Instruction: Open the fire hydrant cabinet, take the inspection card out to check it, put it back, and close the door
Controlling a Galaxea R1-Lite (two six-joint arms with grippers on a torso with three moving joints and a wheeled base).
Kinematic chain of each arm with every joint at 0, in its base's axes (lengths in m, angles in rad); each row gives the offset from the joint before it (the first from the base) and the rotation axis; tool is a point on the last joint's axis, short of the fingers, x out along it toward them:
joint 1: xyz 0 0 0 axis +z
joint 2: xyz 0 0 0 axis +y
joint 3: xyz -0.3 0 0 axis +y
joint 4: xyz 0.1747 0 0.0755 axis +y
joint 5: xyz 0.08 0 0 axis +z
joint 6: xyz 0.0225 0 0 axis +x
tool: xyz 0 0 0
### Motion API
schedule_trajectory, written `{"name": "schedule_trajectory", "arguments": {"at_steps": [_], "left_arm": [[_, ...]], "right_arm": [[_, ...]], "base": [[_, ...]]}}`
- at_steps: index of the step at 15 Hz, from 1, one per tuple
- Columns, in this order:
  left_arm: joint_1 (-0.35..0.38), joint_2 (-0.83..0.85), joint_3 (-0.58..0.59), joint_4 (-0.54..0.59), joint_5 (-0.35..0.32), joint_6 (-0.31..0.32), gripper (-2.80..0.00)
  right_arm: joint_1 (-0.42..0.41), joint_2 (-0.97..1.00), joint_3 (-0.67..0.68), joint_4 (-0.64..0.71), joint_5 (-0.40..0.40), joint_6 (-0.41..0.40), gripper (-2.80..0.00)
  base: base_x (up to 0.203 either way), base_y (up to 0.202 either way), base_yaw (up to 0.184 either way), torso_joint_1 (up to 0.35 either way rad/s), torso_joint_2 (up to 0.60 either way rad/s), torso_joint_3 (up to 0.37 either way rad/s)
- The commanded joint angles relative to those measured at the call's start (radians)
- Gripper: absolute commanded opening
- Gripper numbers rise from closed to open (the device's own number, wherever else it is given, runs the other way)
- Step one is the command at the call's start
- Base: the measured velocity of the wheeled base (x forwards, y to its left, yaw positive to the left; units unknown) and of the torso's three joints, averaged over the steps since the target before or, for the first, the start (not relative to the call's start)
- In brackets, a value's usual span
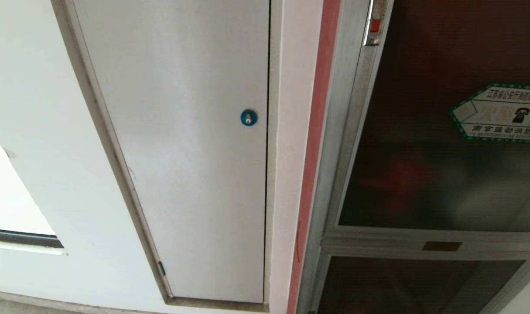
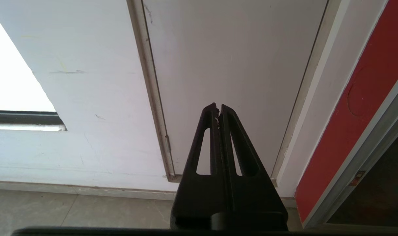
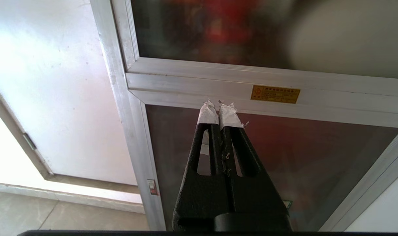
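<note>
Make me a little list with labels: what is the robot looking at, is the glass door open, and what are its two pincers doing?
cabinet: fire hydrant cabinet, silver frame, right of a plain white door
glass door: door shut, dark glass, red shapes dim behind it
latch: latch with red mark, on the door's left edge, up high
sticker: green-bordered sticker on the glass
inspection card: not seen
left pincer: left pincer shut, empty, facing the white door
right pincer: right pincer shut, empty, white-wrapped tips, facing the cabinet's lower panel
</note>
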Motion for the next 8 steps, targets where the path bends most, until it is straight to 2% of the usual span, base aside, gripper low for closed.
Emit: {"name": "schedule_trajectory", "arguments": {"at_steps": [1,8], "left_arm": [[0.0,0.0,0.0,0.0,0.0,0.0,-2.8],[0.0,0.0,0.0,0.0,0.0,0.0,-2.8]], "right_arm": [[0.0,0.0,0.005,0.0,-0.001,0.001,-2.8],[0.0,0.0,0.005,-0.002,-0.012,0.019,-2.8]], "base": [[0.0,0.0,0.0,0.0,0.0,0.0],[0.0,0.0,0.0,0.0,0.0,0.0]]}}
